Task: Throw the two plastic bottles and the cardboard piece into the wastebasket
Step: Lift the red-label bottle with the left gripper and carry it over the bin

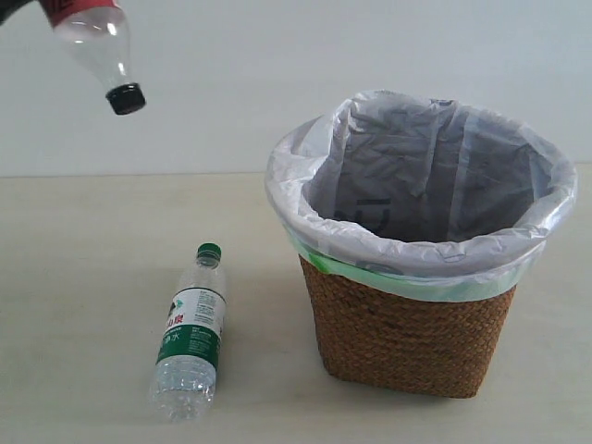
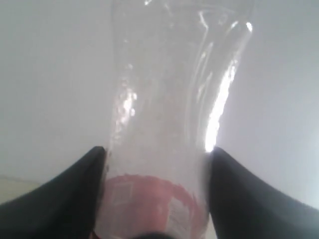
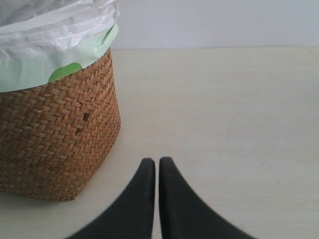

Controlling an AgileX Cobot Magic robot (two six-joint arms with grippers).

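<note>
The left gripper grips the red-label bottle between its jaws, high at the far left, with the black cap tilted down. The green-label bottle lies on the bench, left of the wicker wastebasket. The right gripper hangs near the wastebasket's woven wall, jaws pressed together and empty.

Lab-like: bare tabletop, blank wall

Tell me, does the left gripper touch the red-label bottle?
Touching. In the left wrist view, both black fingers of the left gripper press against the sides of the red-label bottle, with no gap.
</note>
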